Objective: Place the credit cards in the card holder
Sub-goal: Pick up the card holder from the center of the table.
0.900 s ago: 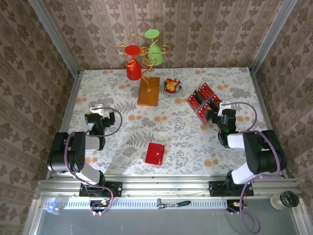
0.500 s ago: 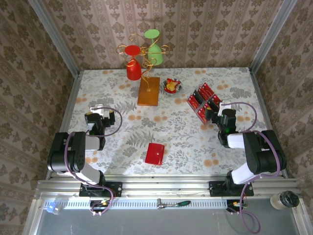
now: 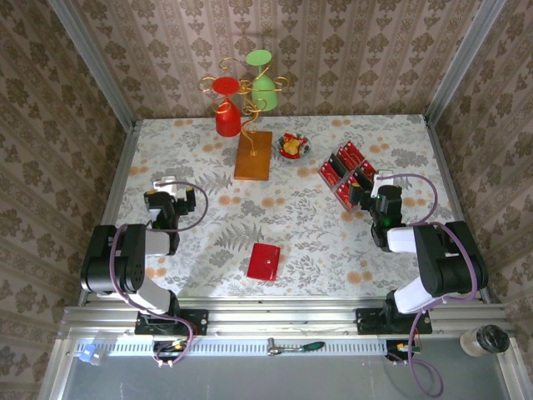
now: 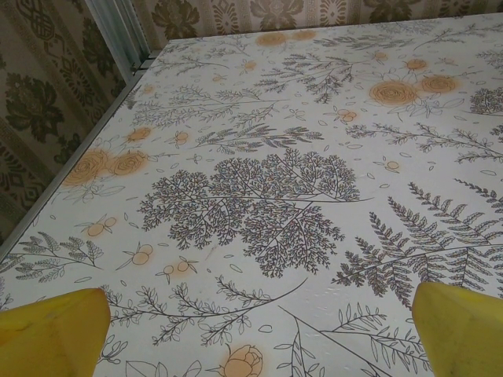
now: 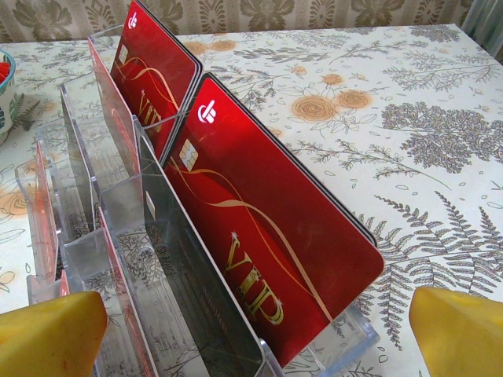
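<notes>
Nothing has stirred: the left pincer (image 3: 171, 196) and right pincer (image 3: 366, 192) stay spread and empty, the credit cards (image 5: 259, 243) standing in a clear rack (image 5: 157, 259) just ahead of the right one, the card holder (image 3: 264, 261) well back to its left, so no card is lifted yet.

Two robot arms built of chunky black joints and white shell segments are showing, the left arm (image 3: 125, 265) and the right arm (image 3: 440, 260). Each is standing on a flat black base plate (image 3: 171, 321). A thin purple cable (image 3: 203, 207) is looping along each one. Rounded yellow fingertips (image 4: 52, 334) are tipping the left gripper (image 4: 255, 334) and the right gripper (image 5: 255, 330).
</notes>
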Tool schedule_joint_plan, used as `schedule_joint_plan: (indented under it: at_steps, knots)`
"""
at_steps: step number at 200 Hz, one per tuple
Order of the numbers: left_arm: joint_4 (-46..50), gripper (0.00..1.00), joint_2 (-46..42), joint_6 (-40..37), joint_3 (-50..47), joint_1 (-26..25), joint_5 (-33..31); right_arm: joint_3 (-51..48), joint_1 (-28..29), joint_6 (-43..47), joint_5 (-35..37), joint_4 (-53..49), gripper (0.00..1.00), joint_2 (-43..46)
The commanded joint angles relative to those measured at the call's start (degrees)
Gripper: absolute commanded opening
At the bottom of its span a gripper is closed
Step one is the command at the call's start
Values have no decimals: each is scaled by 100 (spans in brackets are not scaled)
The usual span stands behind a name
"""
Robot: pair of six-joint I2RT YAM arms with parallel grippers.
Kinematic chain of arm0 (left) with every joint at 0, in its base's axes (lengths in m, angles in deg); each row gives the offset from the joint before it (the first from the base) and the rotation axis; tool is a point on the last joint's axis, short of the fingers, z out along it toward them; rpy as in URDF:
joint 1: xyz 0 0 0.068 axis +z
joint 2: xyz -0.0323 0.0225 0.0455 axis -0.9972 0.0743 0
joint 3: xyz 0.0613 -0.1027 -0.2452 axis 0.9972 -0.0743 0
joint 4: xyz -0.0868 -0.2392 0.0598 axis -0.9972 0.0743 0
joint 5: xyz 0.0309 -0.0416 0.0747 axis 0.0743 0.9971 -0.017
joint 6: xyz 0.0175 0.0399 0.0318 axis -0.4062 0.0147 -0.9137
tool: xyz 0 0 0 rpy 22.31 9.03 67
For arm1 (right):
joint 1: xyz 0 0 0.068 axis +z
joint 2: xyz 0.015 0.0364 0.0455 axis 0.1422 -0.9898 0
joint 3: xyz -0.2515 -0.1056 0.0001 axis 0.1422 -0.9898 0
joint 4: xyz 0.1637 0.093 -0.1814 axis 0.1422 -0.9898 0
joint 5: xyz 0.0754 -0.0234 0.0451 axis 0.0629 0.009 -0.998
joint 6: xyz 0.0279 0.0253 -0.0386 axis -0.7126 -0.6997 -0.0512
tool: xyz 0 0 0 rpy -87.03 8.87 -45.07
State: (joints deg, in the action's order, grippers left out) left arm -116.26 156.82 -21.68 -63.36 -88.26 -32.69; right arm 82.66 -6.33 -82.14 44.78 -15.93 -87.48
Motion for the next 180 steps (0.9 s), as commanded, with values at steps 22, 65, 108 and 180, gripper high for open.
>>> schedule_joint_plan:
  at_steps: [22,65,108,180]
  knots:
    - [-137,100,71,-160,89,27,84,5,-22,28,-80,203,100,-9]
    - [-177,100,-130,-137,-12,-36,-151,-2,-26,14,-37,-167,100,470]
    - [162,100,-503,-118,-4,-76,-396,22,-26,-48,38,-1054,100,1570]
    - [1679,100,-1694,123,537,-311,-1162,856,-84,-2353,1063,-4309,100,3619]
